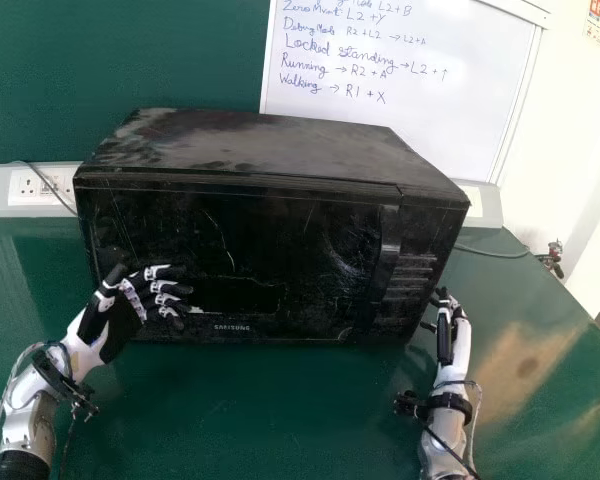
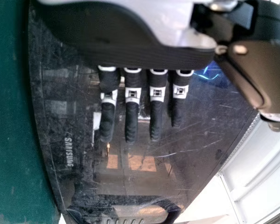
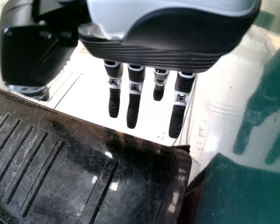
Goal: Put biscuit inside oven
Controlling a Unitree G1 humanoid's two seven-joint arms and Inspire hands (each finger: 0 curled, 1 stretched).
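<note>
A black oven (image 1: 280, 240) stands on the green table with its door closed, facing me. In the head view my left hand (image 1: 115, 320) is before the door's left part, its fingers extended over the lower front. The left wrist view has the left hand (image 2: 132, 107) with straight fingers in front of the oven door (image 2: 177, 163). My right hand (image 1: 452, 335) is beside the oven's lower right corner. In the right wrist view the right hand (image 3: 133, 98) has straight fingers near the control panel side of the oven (image 3: 74, 158).
Behind the oven stand a whiteboard (image 1: 380, 120) and a green board (image 1: 180, 60). A socket strip (image 1: 10, 190) is at the back left, and a cable (image 1: 495, 251) runs right of the oven. The green table (image 1: 260, 410) extends in front.
</note>
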